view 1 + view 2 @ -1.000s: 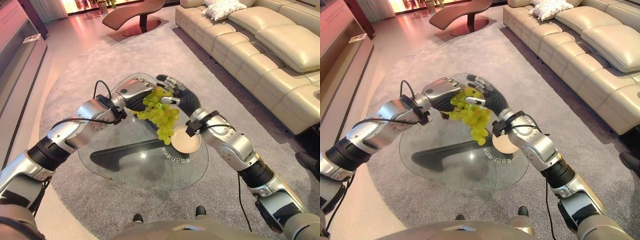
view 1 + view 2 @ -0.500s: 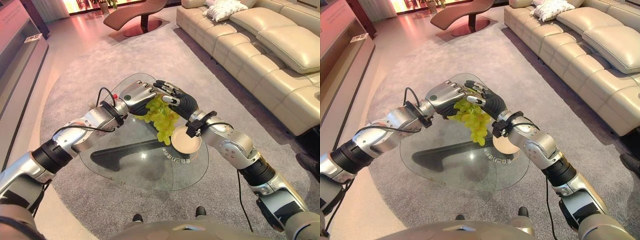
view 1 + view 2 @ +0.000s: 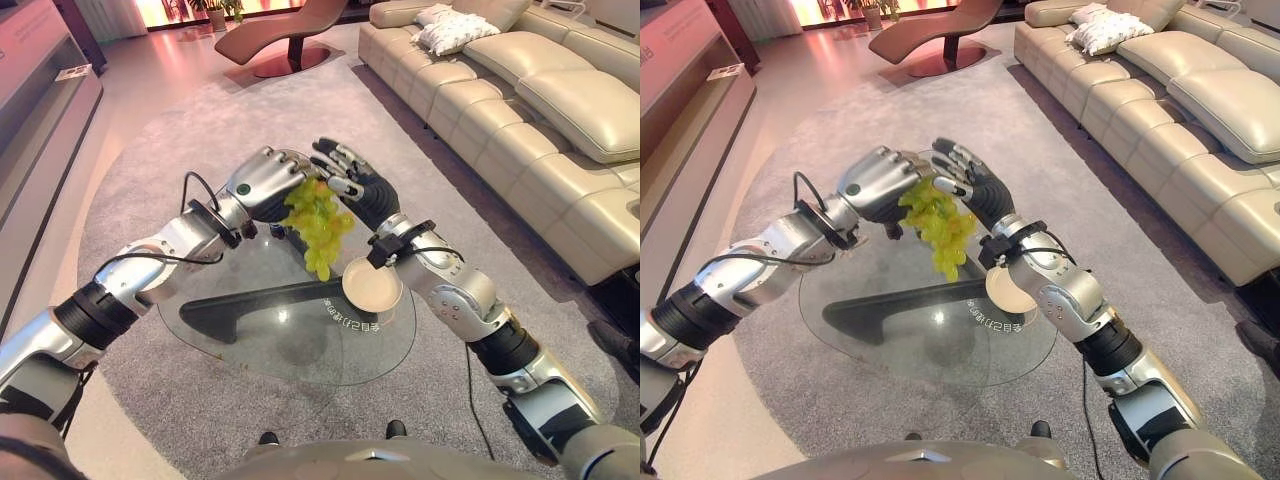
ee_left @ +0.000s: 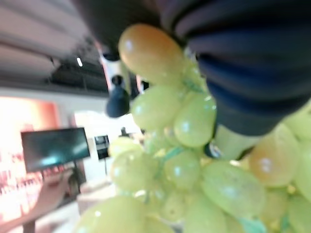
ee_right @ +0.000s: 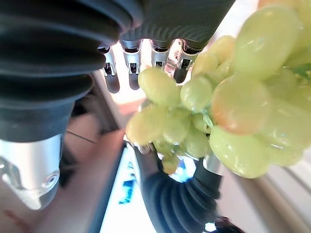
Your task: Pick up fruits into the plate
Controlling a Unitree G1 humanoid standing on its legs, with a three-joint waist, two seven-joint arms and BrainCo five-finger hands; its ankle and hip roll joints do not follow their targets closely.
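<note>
The left robot hand (image 3: pixel 262 183) is curled round the top of the grape bunch (image 3: pixel 315 222), holding it clear above the glass counter (image 3: pixel 250 335). The right robot hand (image 3: pixel 355 184) is spread beside it. The bunch now needs lowering toward 5 o'clock into the plate (image 3: pixel 372 287).

A rounded glass tabletop (image 3: pixel 250 345) stands on a grey rug (image 3: pixel 150 150), its dark base visible through the glass. A small round beige plate (image 3: pixel 372 288) sits directly on it, near the right edge.
</note>
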